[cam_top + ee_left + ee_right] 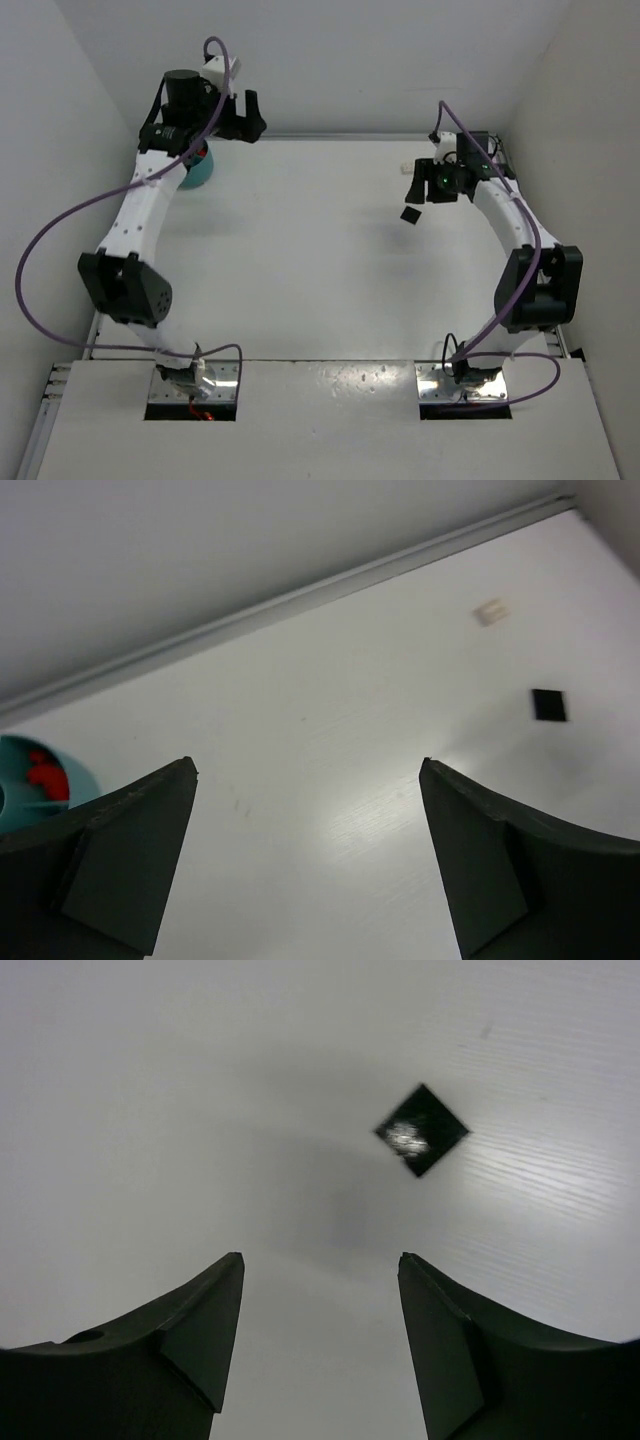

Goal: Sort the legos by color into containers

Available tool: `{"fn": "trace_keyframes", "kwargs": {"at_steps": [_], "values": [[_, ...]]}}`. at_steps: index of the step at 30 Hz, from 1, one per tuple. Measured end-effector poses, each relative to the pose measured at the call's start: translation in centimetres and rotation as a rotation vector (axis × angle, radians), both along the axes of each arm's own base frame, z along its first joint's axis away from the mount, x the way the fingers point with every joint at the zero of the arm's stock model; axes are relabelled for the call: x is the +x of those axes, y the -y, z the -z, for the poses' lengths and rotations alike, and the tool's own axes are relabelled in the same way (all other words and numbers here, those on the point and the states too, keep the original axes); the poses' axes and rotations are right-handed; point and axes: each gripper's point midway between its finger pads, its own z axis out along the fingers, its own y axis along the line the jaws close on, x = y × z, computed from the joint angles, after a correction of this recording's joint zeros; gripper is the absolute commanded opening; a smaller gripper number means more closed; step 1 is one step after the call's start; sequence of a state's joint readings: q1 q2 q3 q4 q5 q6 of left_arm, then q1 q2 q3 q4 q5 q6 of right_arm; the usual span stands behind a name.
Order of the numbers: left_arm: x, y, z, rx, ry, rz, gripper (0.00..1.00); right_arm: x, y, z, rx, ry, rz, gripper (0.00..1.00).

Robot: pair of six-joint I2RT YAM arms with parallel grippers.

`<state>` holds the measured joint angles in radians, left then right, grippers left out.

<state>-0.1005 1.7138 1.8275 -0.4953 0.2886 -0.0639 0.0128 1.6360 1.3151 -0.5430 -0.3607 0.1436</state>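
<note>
A black lego (411,215) lies on the white table right of centre. It shows just ahead of my open, empty right gripper (320,1258) in the right wrist view (422,1129). That gripper (414,183) hovers above and just behind the brick. The teal bowl (200,172) stands at the far left, partly hidden by my left arm. In the left wrist view its rim (78,776) shows at the left edge, with red legos (45,776) inside. My left gripper (308,770) is open and empty, raised beside the bowl (252,115). A cream-white lego (490,611) and the black lego (548,704) lie far off.
White walls enclose the table at the back (330,60) and on both sides. The back edge (300,600) of the table runs close to the bowl and the cream lego. Purple cables loop from both arms.
</note>
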Motion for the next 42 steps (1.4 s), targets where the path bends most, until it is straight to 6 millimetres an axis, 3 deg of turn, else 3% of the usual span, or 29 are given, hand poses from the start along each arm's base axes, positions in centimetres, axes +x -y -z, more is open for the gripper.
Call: {"fn": "trace_keyframes", "kwargs": {"at_steps": [3, 6, 10, 12, 15, 21, 24, 25, 28, 31, 36, 42], "values": [[-4.6, 2.9, -5.0, -0.048, 0.117, 0.094, 1.00, 0.7, 2.5, 2.4, -0.117, -0.026, 0.037, 0.64], [-6.6, 2.9, -6.2, -0.074, 0.154, 0.103, 1.00, 2.3, 4.3, 5.1, -0.200, -0.059, 0.073, 0.64], [-7.1, 2.8, -2.4, -0.060, 0.074, 0.107, 1.00, 5.5, 5.3, 7.7, -0.276, -0.064, 0.026, 0.63], [-7.3, 2.5, -0.1, -0.046, 0.019, 0.099, 1.00, 7.2, 5.4, 8.3, -0.296, -0.057, -0.005, 0.61], [-7.1, 1.0, 1.6, -0.024, -0.025, 0.036, 1.00, 8.8, 5.5, 8.7, -0.310, -0.042, -0.031, 0.61], [-4.6, -6.1, 2.4, 0.038, -0.029, -0.213, 0.94, 7.1, 4.5, 9.6, -0.267, -0.067, -0.079, 0.60], [-2.3, -9.6, 3.6, 0.057, -0.054, -0.293, 0.80, 4.6, 3.6, 10.0, -0.223, -0.099, -0.108, 0.59], [-1.4, -10.9, 4.2, 0.065, -0.068, -0.320, 0.68, 3.8, 3.3, 9.9, -0.208, -0.105, -0.117, 0.59], [1.5, -14.3, 5.6, 0.083, -0.101, -0.383, 0.60, 1.9, 2.3, 8.6, -0.174, -0.095, -0.143, 0.59], [4.2, -17.3, 6.8, 0.110, -0.122, -0.431, 0.56, 1.3, 1.4, 6.2, -0.143, -0.046, -0.158, 0.59], [8.1, -21.3, 8.3, 0.142, -0.136, -0.486, 0.52, 1.1, 0.5, 3.6, -0.110, 0.010, -0.166, 0.58], [10.0, -24.2, 11.7, 0.175, -0.180, -0.531, 0.48, -0.1, 0.3, 4.5, -0.088, -0.045, -0.152, 0.56]]}}
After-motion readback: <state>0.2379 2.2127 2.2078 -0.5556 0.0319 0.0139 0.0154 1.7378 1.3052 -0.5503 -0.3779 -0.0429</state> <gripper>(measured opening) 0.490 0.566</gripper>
